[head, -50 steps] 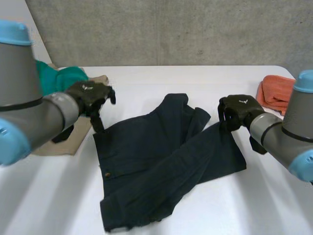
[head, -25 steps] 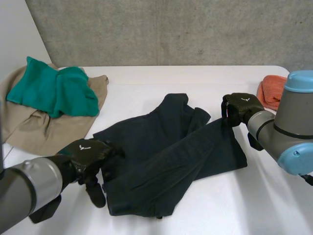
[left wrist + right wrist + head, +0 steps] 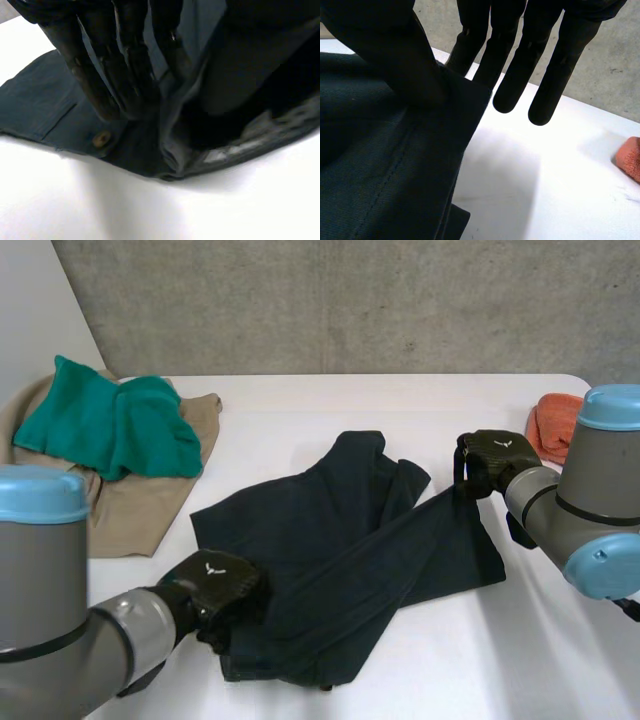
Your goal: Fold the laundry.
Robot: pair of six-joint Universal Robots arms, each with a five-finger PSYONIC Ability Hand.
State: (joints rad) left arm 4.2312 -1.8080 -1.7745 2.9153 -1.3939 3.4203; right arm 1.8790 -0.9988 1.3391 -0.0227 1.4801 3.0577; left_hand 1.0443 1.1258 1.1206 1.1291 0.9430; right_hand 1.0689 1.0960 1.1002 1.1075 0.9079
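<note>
Dark trousers lie rumpled mid-table. The right hand pinches a leg-hem corner and the left hand clamps the waistband by its button — best to lift both evenly, keeping the cloth taut.

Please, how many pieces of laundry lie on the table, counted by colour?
Dark blue trousers: 1
Green cloth: 1
Beige cloth: 1
Orange cloth: 1
Total: 4
</note>
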